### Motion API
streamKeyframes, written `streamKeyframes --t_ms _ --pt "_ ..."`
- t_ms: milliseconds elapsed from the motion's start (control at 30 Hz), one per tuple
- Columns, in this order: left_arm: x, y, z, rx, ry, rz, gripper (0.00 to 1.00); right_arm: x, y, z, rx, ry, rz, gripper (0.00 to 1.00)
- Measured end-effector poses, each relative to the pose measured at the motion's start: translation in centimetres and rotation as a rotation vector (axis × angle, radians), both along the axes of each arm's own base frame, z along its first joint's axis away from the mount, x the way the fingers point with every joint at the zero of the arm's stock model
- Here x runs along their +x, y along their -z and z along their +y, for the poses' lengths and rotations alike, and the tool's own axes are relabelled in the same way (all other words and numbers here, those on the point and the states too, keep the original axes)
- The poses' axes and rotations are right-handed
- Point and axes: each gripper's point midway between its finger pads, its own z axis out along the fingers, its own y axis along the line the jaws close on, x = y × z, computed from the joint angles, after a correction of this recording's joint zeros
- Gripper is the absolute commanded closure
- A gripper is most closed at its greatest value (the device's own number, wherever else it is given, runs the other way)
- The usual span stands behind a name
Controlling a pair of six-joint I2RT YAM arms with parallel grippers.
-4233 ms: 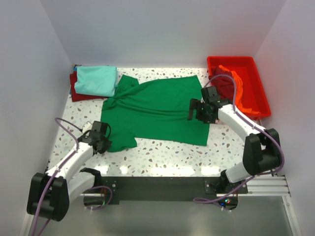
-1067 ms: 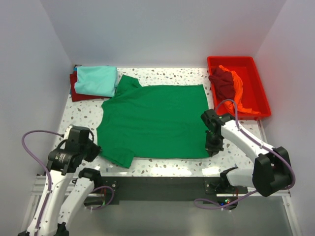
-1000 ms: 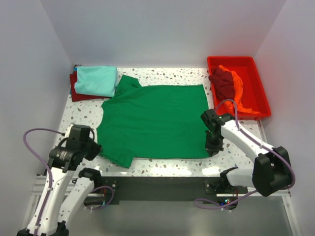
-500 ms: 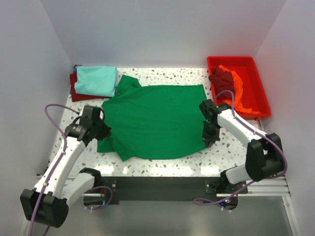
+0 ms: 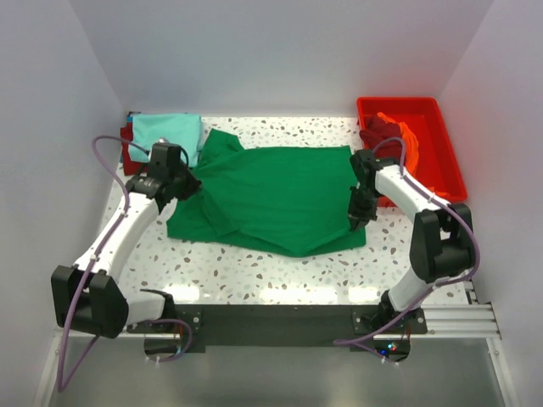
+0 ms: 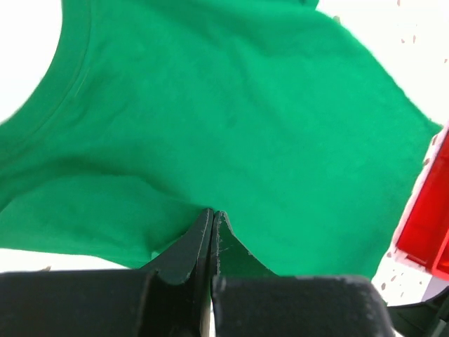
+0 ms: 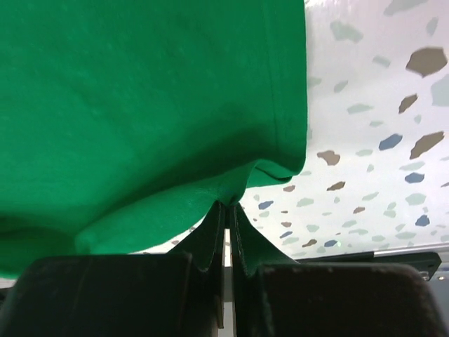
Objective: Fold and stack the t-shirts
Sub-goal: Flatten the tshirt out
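Two tools pinch green t-shirt [image 5: 271, 199] at middle of surface [image 5: 254, 273] | left tool [image 6: 212, 214] clenched on sleeve-side fold, right tool [image 7: 226, 205] on hem corner | cloth soft, light, limp, likely sags | hold corners, edges

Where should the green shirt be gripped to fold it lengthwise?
Along its near long edge, one end per arm, coming from the near side. The green shirt lies collar left, hem right, so the left gripper suits the near sleeve end and the right gripper the near hem corner. Both are shut there now, each pinching a thin cloth fold.
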Motion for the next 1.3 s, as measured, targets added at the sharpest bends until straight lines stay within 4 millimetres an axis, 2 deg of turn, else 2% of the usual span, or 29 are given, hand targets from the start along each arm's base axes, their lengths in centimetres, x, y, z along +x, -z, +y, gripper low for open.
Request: streamKeyframes --t_ms 100,200,433,933,1100,1300 --pt "1.3 -0.5 0.4 -0.003 -0.005 -0.027 1.00 1.1 -0.2 -0.3 0.016 0.012 -0.008 1.00" --pt "1.8 -0.6 1.4 -0.011 -0.030 -0.032 1.00 1.8 0.0 -0.7 0.034 0.030 -0.007 1.00" --pt "2.8 -1.1 3.2 -0.029 -0.061 -0.064 1.00 2.2 0.9 -1.6 0.054 0.060 0.020 1.00" --pt "3.7 0.1 3.0 -0.045 -0.045 -0.046 1.00 4.5 -0.3 -2.1 0.078 0.087 -0.040 1.00" --pt "4.2 0.4 3.2 -0.045 -0.047 -0.046 1.00 4.9 0.1 -2.2 0.076 0.090 -0.030 1.00" --pt "4.9 2.1 3.1 -0.037 -0.035 -0.017 1.00 5.6 1.2 -2.3 0.073 0.093 -0.008 1.00"
